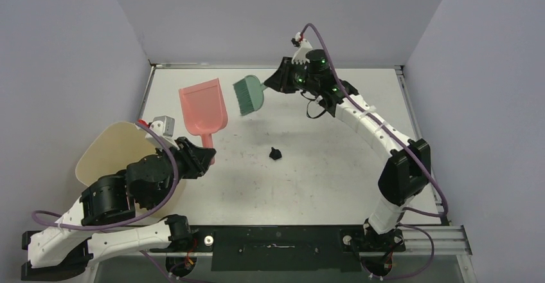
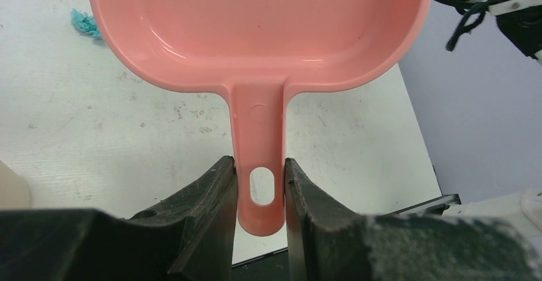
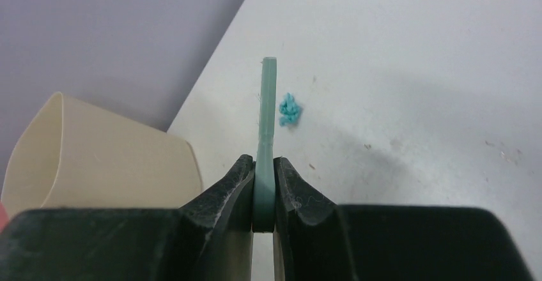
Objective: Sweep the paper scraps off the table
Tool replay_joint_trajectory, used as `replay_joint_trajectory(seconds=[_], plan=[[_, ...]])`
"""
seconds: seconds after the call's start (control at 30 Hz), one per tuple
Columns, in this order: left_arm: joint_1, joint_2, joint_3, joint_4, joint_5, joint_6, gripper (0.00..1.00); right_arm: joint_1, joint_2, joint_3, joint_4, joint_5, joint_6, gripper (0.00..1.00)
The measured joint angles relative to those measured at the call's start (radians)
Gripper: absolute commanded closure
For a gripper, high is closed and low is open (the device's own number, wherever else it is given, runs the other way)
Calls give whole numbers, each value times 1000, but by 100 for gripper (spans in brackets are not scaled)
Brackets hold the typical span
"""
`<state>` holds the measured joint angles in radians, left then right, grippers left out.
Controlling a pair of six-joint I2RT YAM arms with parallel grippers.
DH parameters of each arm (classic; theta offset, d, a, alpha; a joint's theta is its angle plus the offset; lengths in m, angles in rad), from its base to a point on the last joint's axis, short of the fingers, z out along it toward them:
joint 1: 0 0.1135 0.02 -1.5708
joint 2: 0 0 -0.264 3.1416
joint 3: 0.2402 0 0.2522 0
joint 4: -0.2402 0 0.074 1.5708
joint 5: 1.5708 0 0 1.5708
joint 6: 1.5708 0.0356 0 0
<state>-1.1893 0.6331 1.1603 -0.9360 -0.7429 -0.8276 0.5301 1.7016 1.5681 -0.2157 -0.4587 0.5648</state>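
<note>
Top external shows scrap (image 1: 276,154) well inside table (image 1: 321,186) edges.

The left wrist view's top edge cuts off the front of the pink dustpan (image 2: 259,25), and its rim may cover part of a teal paper scrap (image 2: 82,22); only a sliver of the beige bin (image 2: 11,188) shows at the left edge. From above, the left arm (image 1: 128,186) hides much of that bin, and the black scrap (image 1: 276,154) is too small to tell its shape. The right wrist view shows the brush (image 3: 267,115) edge-on, bristles unseen
</note>
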Motion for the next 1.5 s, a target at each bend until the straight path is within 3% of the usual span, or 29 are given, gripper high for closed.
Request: replay_joint_trajectory(seconds=[0.13, 0.4, 0.6, 0.77, 0.87, 1.13, 1.5], plan=[[0, 14, 26, 0, 0, 5, 100, 48, 120, 90, 100, 26, 24, 95], [0, 26, 74, -54, -7, 5, 100, 123, 510, 294, 218, -10, 199, 95], [0, 48, 88, -124, -14, 6, 100, 126, 665, 337, 255, -20, 325, 95], [0, 58, 88, -147, -15, 22, 100, 125, 701, 339, 261, -18, 384, 95], [0, 58, 88, -147, -15, 39, 100, 116, 690, 314, 280, -18, 386, 95], [1, 123, 97, -222, -4, 85, 100, 50, 517, 35, 261, -19, 332, 95], [7, 283, 122, -354, 52, 126, 100, -116, 2, -495, 116, 5, 109, 95]])
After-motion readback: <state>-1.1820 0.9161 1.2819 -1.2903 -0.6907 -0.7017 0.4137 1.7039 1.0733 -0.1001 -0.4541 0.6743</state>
